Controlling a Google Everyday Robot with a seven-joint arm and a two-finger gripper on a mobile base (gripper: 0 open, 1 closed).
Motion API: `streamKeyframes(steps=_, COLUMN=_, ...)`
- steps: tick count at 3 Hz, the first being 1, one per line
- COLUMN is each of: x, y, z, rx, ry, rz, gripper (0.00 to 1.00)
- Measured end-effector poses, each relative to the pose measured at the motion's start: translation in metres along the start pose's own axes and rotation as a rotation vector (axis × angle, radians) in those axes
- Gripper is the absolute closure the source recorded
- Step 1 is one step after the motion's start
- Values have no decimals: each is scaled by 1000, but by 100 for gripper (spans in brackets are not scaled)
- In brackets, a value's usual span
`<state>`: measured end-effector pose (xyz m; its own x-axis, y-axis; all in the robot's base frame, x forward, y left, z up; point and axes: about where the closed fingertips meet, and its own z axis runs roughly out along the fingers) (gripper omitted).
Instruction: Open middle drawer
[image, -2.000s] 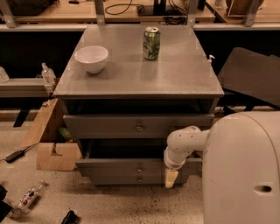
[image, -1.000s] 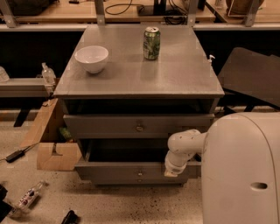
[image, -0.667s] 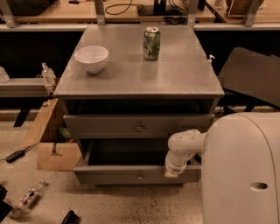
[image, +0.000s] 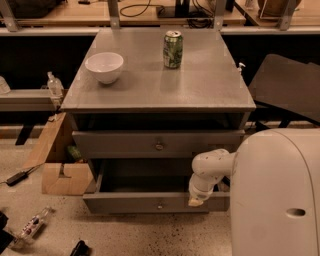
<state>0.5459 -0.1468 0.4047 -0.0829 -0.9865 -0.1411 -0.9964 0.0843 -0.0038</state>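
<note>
The middle drawer is showing a plain grey front; the gripper, positioned at the right end of that front, is showing white with a cream tip. The can is showing green print and the bowl plain white

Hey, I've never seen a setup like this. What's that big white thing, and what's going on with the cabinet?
The big white shape is a robot's body; it has one arm. The single picture looks down on a grey cabinet from the front. On top stand a white bowl and a green can. The arm ends in its tool, which sits at the top edge of the middle drawer, right of its knob. That drawer stands open. I cannot tell whether the tool grips it.
</note>
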Motion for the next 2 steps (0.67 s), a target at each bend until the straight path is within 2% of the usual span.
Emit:
streamKeyframes(steps=1, x=1, y=17, z=-5, rx=-8, ry=9, rz=17, gripper=100)
streamKeyframes(steps=2, x=1, y=17, z=-5, rx=-8, ry=9, rz=17, gripper=100)
